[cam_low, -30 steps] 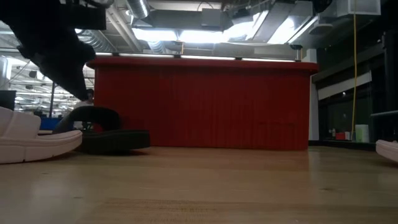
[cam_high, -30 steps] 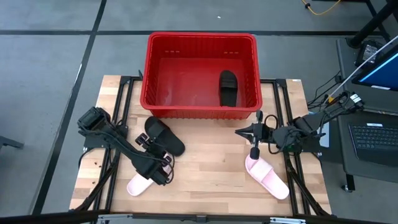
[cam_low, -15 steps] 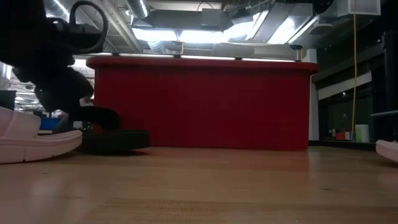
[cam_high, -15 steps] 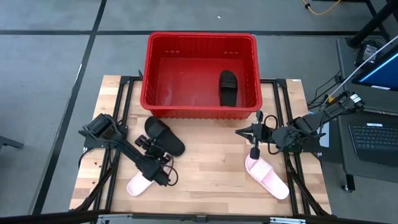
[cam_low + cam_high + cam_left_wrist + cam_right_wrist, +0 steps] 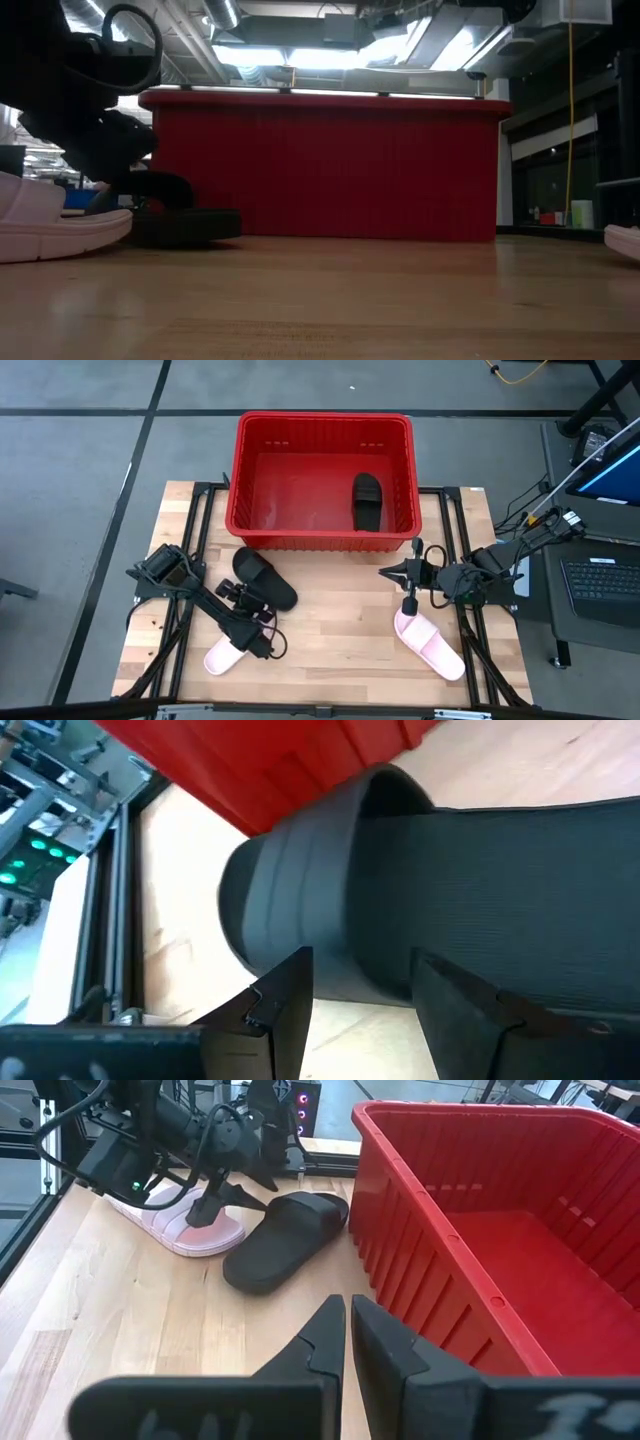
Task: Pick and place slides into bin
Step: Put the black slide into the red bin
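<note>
A black slide lies sole down on the wooden table in front of the red bin. It fills the left wrist view. My left gripper is open and low at that slide's near side, its fingers side by side along the edge by the strap. A second black slide lies in the bin. One pink slide lies partly under my left arm, another at the right. My right gripper is shut and empty above the table. My left gripper comes slanting down from the table's near side at the black slide's long edge, next to the strap. Its open fingers stand side by side along that edge. I cannot tell whether they touch it. The slide lies flat on the table.
The bin's near wall stands just beyond the black slide. Black frame rails run along both table sides. Bare wood lies between the two arms. A laptop and cables sit off the table's right edge.
My left gripper has gone down toward the black slide on the table and now hangs close over its near edge. The slides have not moved. My right arm has kept still.
</note>
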